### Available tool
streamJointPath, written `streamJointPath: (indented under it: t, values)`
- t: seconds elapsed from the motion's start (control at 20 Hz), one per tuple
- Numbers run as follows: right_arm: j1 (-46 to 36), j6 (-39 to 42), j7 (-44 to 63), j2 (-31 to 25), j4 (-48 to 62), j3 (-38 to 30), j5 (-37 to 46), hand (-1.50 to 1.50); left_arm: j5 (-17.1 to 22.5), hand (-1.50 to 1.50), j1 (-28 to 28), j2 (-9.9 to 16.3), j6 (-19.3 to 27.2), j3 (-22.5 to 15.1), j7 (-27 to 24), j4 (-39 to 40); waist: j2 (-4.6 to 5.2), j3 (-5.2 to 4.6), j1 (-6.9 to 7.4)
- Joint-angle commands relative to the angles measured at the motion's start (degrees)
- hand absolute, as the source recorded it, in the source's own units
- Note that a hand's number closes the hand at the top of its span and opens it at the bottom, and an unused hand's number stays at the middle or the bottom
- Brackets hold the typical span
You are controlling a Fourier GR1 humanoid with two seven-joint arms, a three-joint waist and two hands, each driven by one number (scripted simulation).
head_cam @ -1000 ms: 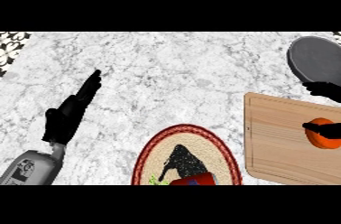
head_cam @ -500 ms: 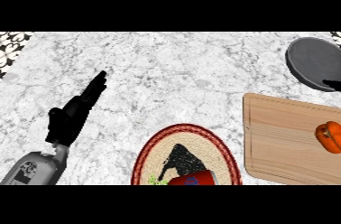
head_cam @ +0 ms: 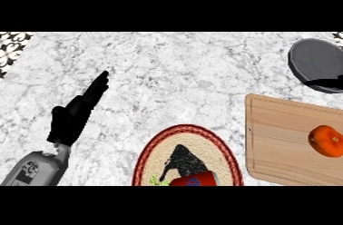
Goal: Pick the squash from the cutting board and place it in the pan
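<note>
My left robot hand rests open over the counter near its left edge, fingers straight and pointing toward the far side, holding nothing. My right robot hand just shows at the right edge, by the pan. Outward, at the near edge, sits a round woven mat with a red cup on it. Toward the right edge lies the board, the orange squash on it. The dark pan sits in the far right corner, apart from the board.
</note>
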Motion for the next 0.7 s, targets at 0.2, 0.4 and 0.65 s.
streamJointPath:
  t: [0.2,0.4,0.65]
  values:
    - [-4.0,13.3,8.2,4.7,-5.2,2.7,5.4,-1.5,-1.1,0.0,1.6,-1.7,-0.6,2.3,-1.0,1.1,-0.35,0.05,-2.16]
    - [-1.4,15.5,9.8,1.5,-11.8,-0.3,6.8,-1.5,-2.4,0.0,2.2,-2.7,-0.7,3.0,0.6,0.1,-0.48,0.06,-2.68]
    - [2.4,12.7,12.9,5.6,-12.1,-2.7,11.7,-1.5,-2.0,0.0,2.6,-0.6,-4.4,6.8,2.2,-3.3,-0.43,0.08,-2.49]
